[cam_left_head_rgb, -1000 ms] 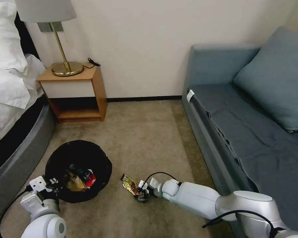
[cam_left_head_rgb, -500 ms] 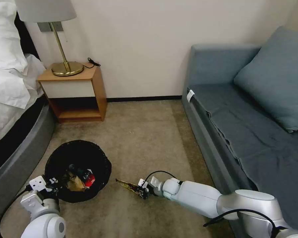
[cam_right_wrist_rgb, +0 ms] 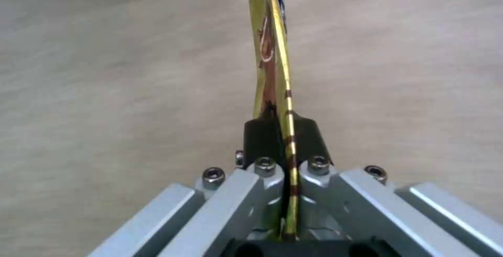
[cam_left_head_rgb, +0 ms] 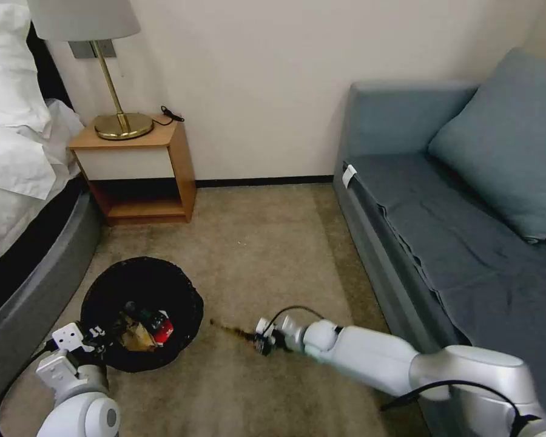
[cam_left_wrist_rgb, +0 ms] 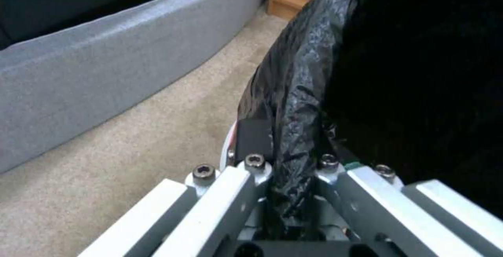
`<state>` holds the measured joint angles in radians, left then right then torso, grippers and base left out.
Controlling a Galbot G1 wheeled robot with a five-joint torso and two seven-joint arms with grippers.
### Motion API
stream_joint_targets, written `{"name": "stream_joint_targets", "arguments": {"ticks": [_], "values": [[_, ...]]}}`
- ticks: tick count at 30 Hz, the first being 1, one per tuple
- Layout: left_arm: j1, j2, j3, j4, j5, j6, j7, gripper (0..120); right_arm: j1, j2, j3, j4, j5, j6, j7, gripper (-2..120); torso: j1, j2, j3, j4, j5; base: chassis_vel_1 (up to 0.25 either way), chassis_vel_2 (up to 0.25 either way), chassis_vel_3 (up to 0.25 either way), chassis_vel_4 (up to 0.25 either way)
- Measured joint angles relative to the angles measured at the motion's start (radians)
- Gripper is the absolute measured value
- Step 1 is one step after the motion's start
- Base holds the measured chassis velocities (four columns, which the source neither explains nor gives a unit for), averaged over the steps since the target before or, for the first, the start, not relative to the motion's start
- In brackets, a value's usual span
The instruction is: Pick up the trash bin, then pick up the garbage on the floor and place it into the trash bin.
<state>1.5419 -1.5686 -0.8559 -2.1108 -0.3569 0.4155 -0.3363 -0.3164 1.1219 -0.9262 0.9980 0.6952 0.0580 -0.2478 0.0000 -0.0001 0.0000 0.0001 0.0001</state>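
One candy wrapper (cam_right_wrist_rgb: 272, 64) sits pinched inside the right pincer (cam_right_wrist_rgb: 285, 131).

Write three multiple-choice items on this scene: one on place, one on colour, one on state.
1. Where is the trash bin?
A. on the sofa
B. in the left claw beside the bed
C. on the nightstand

2. What colour is the bin's liner?
A. black
B. white
C. blue

3. What is the right claw doing?
A. hanging open
B. gripping the lamp
C. pinching the candy wrapper

Answers: B, the left claw holds it up by the rim near the grey bed base; A, crinkly black plastic shows at the left wrist; C, its pads are closed on the wrapper's edge.
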Motion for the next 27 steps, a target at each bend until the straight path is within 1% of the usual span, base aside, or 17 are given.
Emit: {"name": "stream_joint_targets", "arguments": {"ticks": [1,4,5,6,8,10,11,12,14,15,17,18,19,22,23,24,27], "values": [[0.0,0.0,0.0,0.0,0.0,0.0,0.0,2,0.0,0.0,0.0,0.0,0.0,0.0,0.0,0,0.0,0.0,0.0,0.0,0.0,0.0,0.0,0.0,0.0],[-0.005,0.002,0.004,0.0,-0.002,0.014,0.0,2,0.043,-0.096,0.096,0.107,0.012,0.002,0.001,0,0.0,0.0,0.0,-0.001,-0.0002,0.0,0.0,0.0,0.0],[-0.007,0.002,0.006,-0.001,-0.002,0.019,0.0,2,0.056,-0.121,0.129,0.173,0.031,-0.005,0.004,0,0.0,0.0,0.0,-0.001,-0.0003,0.0,0.0,0.0,0.0],[-0.007,0.002,0.006,-0.001,-0.002,0.019,0.0,2,0.056,-0.121,0.129,0.173,0.031,-0.005,0.004,0,0.0,0.0,0.0,-0.001,-0.0003,0.0,0.0,0.0,0.0],[-0.01,0.001,0.011,-0.002,-0.002,0.026,0.0,2,0.072,-0.146,0.17,0.298,0.089,-0.035,0.025,0,0.0,0.0,0.0,-0.0003,-0.0001,0.0,0.0,0.0,0.0],[-0.015,0.0,0.015,-0.002,-0.002,0.032,0.0,2,0.078,-0.15,0.198,0.436,0.154,-0.082,0.06,0,0.0,0.0,0.0,0.0001,-0.0001,0.0,0.0,0.0,0.0],[-0.015,0.0,0.015,-0.002,-0.002,0.032,0.0,2,0.078,-0.15,0.198,0.436,0.154,-0.082,0.06,0,0.0,0.0,0.0,0.0001,-0.0001,0.0,0.0,0.0,0.0],[-0.017,-0.001,0.017,-0.001,-0.002,0.033,0.0,2,0.079,-0.144,0.201,0.487,0.18,-0.1,0.078,0,0.0,0.0,0.0,0.0,-0.0002,0.0,0.0,0.0,0.0],[-0.02,-0.004,0.021,0.002,-0.002,0.037,0.0,2,0.079,-0.113,0.179,0.592,0.238,-0.133,0.148,0,0.0,0.0,0.0,-0.0003,-0.0001,0.0,0.0,0.0,0.0],[-0.02,-0.004,0.021,0.002,-0.002,0.037,0.0,2,0.079,-0.113,0.179,0.592,0.238,-0.133,0.148,0,0.0,0.0,0.0,-0.0003,-0.0001,0.0,0.0,0.0,0.0],[-0.02,-0.007,0.025,0.005,-0.003,0.04,0.001,2,0.078,-0.072,0.139,0.648,0.274,-0.153,0.204,0,0.0,0.0,0.0,-0.0001,-0.0005,0.0,0.0,0.0,0.0],[-0.02,-0.009,0.027,0.006,-0.003,0.043,0.001,2,0.076,-0.031,0.11,0.666,0.285,-0.161,0.237,0,0.0,0.0,0.0,-0.0001,-0.0005,0.0,0.0,0.0,0.0],[-0.02,-0.009,0.027,0.006,-0.003,0.043,0.001,2,0.076,-0.031,0.11,0.666,0.285,-0.161,0.237,0,0.0,0.0,0.0,-0.0001,-0.0005,0.0,0.0,0.0,0.0],[-0.021,-0.013,0.032,0.007,-0.003,0.05,0.001,2,0.066,0.09,0.04,0.644,0.283,-0.165,0.28,0,0.0,0.0,0.0,0.0004,-0.0005,0.0,0.0,0.0,0.0],[-0.021,-0.013,0.032,0.007,-0.003,0.05,0.001,2,0.066,0.09,0.04,0.644,0.283,-0.165,0.28,0,0.0,0.0,0.0,0.0004,-0.0005,0.0,0.0,0.0,0.0],[-0.021,-0.013,0.033,0.007,-0.003,0.052,0.001,2,0.062,0.121,0.018,0.618,0.277,-0.165,0.288,0,0.0,0.0,0.0,0.0004,-0.0004,0.0,0.0,0.0,0.0],[-0.023,-0.014,0.035,0.007,-0.005,0.056,0.0,2,0.055,0.163,-0.031,0.564,0.26,-0.163,0.304,0,0.0,0.0,0.0,0.0001,-0.0004,0.0,0.0,0.0,0.0]]}}
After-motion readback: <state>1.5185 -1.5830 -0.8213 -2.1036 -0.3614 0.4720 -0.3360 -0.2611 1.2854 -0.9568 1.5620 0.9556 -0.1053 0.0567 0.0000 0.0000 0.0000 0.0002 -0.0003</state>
